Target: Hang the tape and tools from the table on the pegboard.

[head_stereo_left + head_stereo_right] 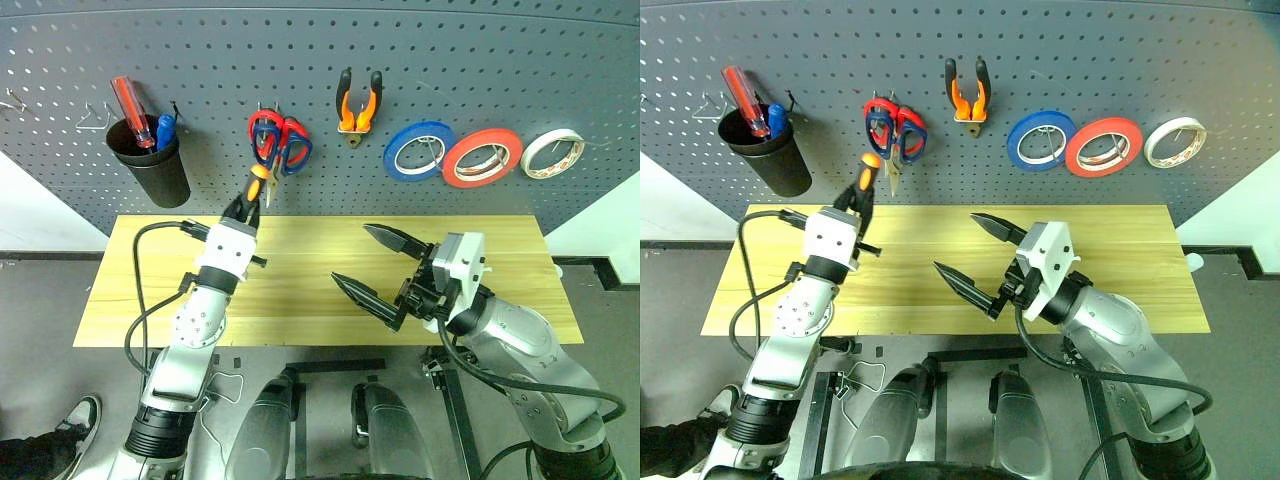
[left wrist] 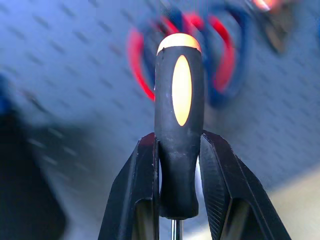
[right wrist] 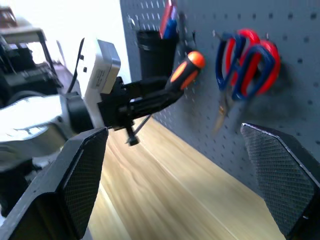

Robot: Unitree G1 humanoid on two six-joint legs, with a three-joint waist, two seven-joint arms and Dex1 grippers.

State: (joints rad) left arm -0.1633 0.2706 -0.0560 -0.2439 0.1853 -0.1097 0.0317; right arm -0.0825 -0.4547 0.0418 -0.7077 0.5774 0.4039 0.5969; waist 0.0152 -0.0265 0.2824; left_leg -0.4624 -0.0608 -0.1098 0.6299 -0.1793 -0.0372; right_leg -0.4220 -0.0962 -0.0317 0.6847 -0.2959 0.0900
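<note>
Table: light yellow wood grain, smooth, faint sheen. Pegboard: dark grey perforated panel, matt, with thin bright metal wire hooks. Screwdriver: handle of matt black, rubber-like grip with smooth orange inlays; bare metal shaft. Left gripper: black plastic fingers, finely ribbed inner pads. Right gripper: the same cross-hatched pad texture. Cup: matt black plastic. Tape rolls: glossy.
</note>
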